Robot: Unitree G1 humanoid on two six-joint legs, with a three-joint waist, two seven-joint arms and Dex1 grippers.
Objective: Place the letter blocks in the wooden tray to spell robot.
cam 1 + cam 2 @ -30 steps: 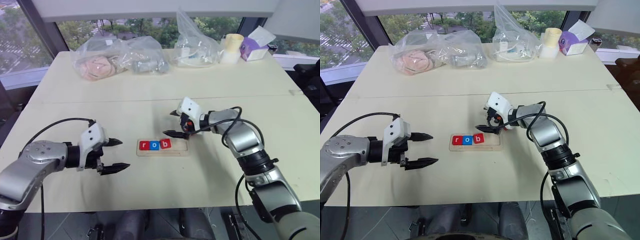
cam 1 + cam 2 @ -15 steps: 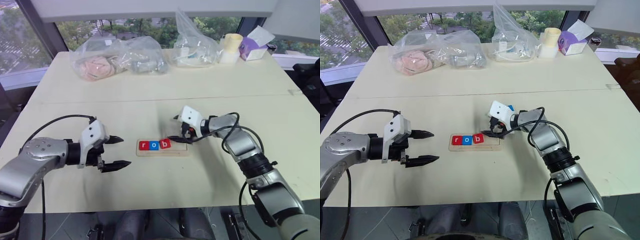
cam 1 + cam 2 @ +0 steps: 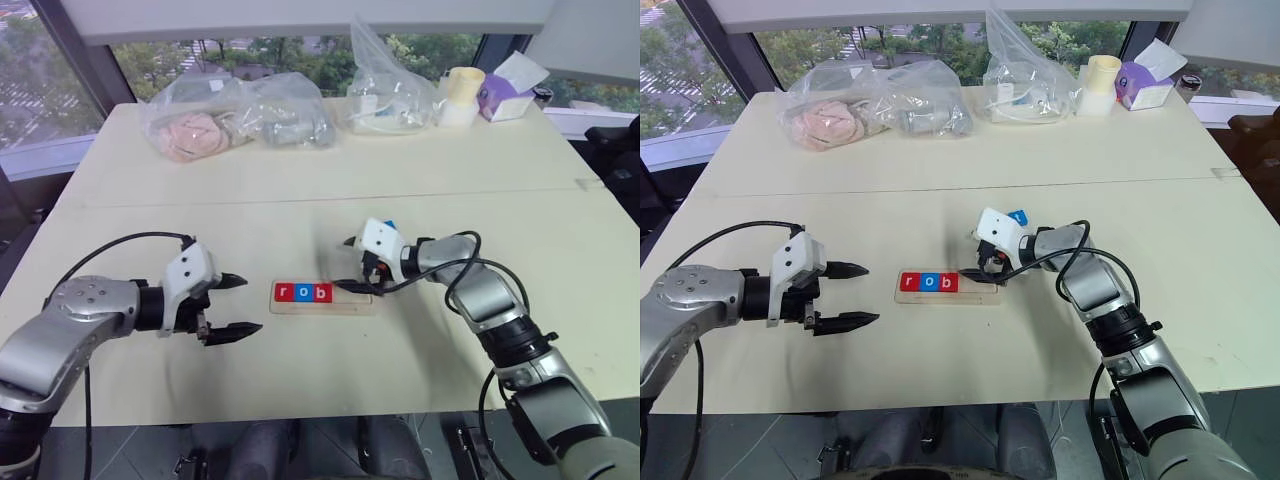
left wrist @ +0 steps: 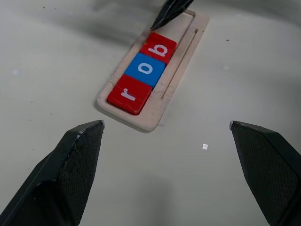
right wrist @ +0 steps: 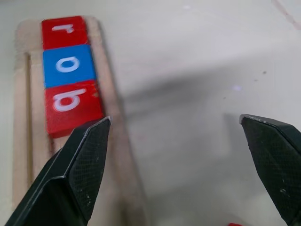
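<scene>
The wooden tray (image 3: 352, 302) lies at the table's middle. In its left part three letter blocks sit in a row: red r (image 3: 285, 292), blue o (image 3: 304, 292), red b (image 3: 322, 292). My right gripper (image 3: 346, 265) is open over the tray's bare right part, its lower fingertip just right of the b. Behind it a blue block (image 3: 1017, 216) lies on the table. A sliver of red (image 5: 233, 224) shows under this gripper. My left gripper (image 3: 250, 304) is open and holds nothing, a little left of the tray.
Clear plastic bags (image 3: 235, 115) with contents lie along the table's far side. A pale cup (image 3: 463, 95) and a purple tissue box (image 3: 510, 90) stand at the far right corner. A seam crosses the tabletop (image 3: 200, 205) behind the tray.
The b block, tilted before, now lies flat and in line against the o. My right gripper has sunk slightly towards the tray, uncovering the blue block behind it. The left gripper has not moved.
</scene>
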